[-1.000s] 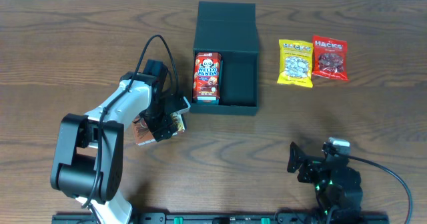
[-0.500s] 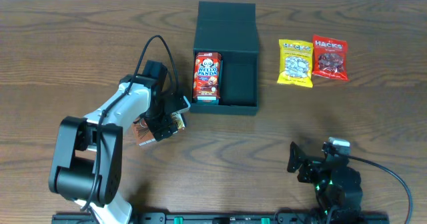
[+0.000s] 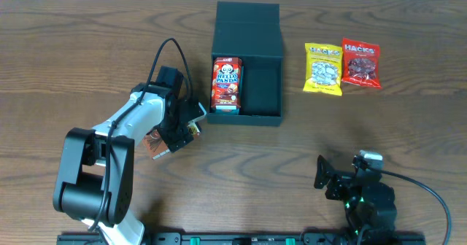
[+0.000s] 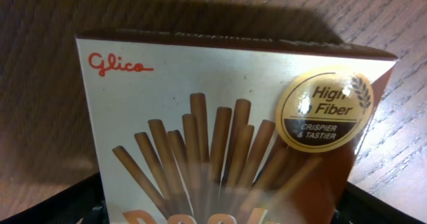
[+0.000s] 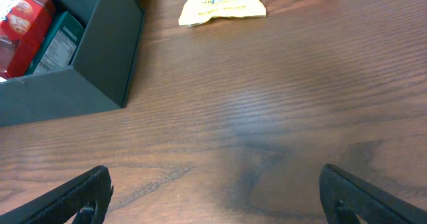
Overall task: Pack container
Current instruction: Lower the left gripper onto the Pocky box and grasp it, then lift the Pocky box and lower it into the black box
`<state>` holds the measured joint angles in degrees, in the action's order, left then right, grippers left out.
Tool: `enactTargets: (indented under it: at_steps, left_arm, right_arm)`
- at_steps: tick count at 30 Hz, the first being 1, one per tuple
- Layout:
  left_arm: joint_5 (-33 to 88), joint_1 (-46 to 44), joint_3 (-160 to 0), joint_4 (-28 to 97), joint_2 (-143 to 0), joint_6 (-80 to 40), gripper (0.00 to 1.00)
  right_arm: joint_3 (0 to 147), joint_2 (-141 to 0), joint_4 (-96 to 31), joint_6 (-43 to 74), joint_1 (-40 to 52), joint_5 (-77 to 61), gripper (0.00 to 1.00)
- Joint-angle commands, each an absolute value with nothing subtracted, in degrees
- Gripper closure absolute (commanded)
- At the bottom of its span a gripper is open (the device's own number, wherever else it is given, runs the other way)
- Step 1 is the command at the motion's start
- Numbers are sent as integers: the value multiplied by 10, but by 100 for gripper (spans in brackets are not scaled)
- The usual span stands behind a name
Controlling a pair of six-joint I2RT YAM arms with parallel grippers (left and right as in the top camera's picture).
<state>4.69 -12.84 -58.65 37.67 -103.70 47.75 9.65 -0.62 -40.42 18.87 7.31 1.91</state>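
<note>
Teal-green and matte, the container [image 3: 248,26], two candy bags [image 3: 323,68] near its right side, looks stiff and light, best held by its side walls, while the left gripper [image 3: 176,134] front-left of it straddles a biscuit box [image 4: 220,144], jaws wide, and the right gripper [image 5: 217,192] front-right gapes empty.

L arm [image 3: 124,125] reaches up-right from its base at near-left of desk [image 3: 277,157], wrist tipped down. L pincer [image 3: 180,133] sits low, jaws wide, fingers [image 4: 73,207] flanking a Glico stick-biscuit box [image 4: 220,117]; grip unclear. R arm [image 3: 368,197] folded up near-right, R pincer [image 3: 322,173] pointing forward and down, jaws spread fully.
</note>
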Motion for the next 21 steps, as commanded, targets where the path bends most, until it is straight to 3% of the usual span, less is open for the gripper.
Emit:
enactTargets:
  at_steps: [1,21]
  left_arm:
    - [29,-128,-570,369,-1058,460,13]
    - [45,-128,-571,346,-1057,396,21]
  right_arm:
    - [91,-3,-405,193,76,21,1]
    - [91,-3,-405,192,76,21,1]
